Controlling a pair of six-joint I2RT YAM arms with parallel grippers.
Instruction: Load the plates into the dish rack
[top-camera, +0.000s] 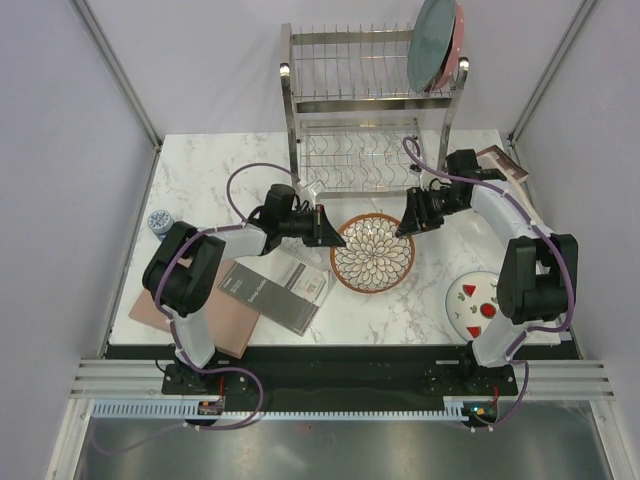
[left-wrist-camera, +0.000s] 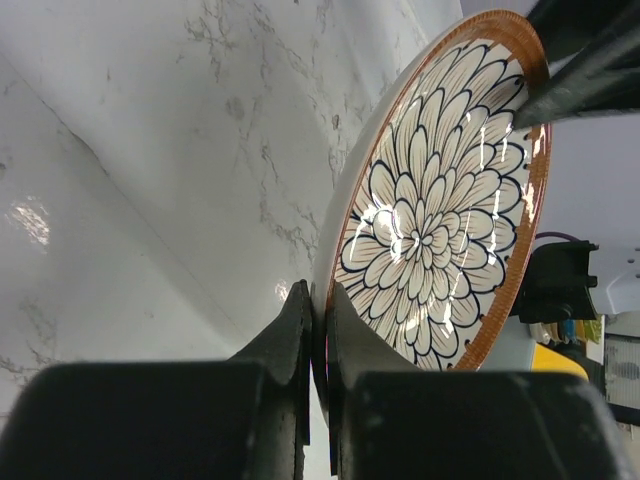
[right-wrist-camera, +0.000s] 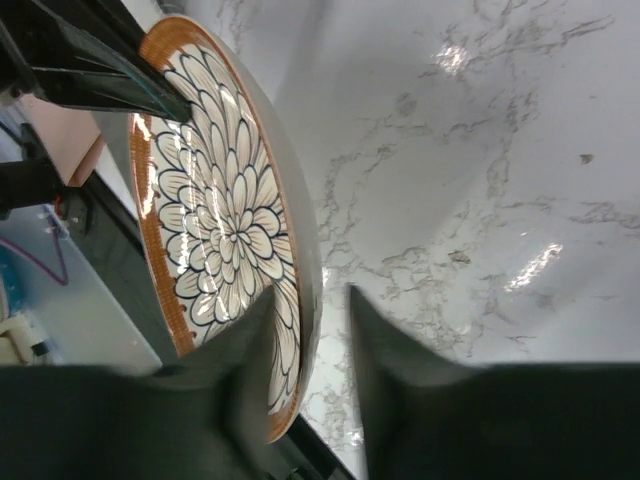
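Observation:
The brown-rimmed petal plate is at the middle of the marble table. My left gripper is shut on its left rim; the left wrist view shows both jaws pinching the edge of the plate. My right gripper is open, with one finger on each side of the right rim of the plate. The grey-green plate and the pink plate stand in the top tier of the dish rack. The strawberry plate lies at the front right, partly hidden by my right arm.
A dark grey booklet and a flat brown board lie at the front left. A small round tin sits near the left edge. A brown patterned item lies at the back right beside the rack.

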